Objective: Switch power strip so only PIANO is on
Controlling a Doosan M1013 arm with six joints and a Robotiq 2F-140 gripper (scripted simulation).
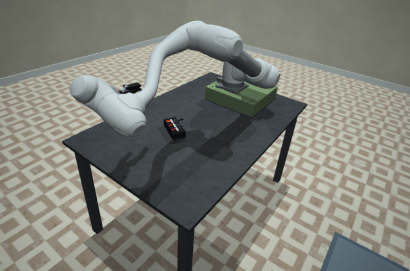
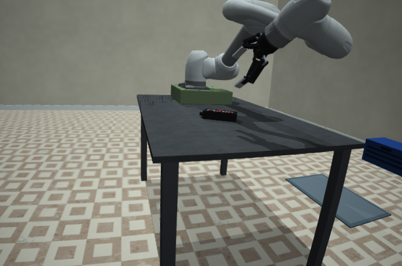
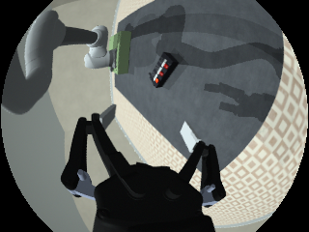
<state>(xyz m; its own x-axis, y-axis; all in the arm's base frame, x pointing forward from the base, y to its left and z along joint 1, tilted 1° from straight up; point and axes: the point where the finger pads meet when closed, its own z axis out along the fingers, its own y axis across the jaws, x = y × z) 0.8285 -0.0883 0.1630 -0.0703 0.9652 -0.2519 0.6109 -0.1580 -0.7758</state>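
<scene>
The labels on the power strip (image 1: 174,127) were too small to read in every view, so which switch was the PIANO's could not be told. In the top view the arm's forearm hid most of the end effector (image 1: 131,88). The table (image 1: 231,148) had its near leg cut off by that picture's lower edge.
</scene>
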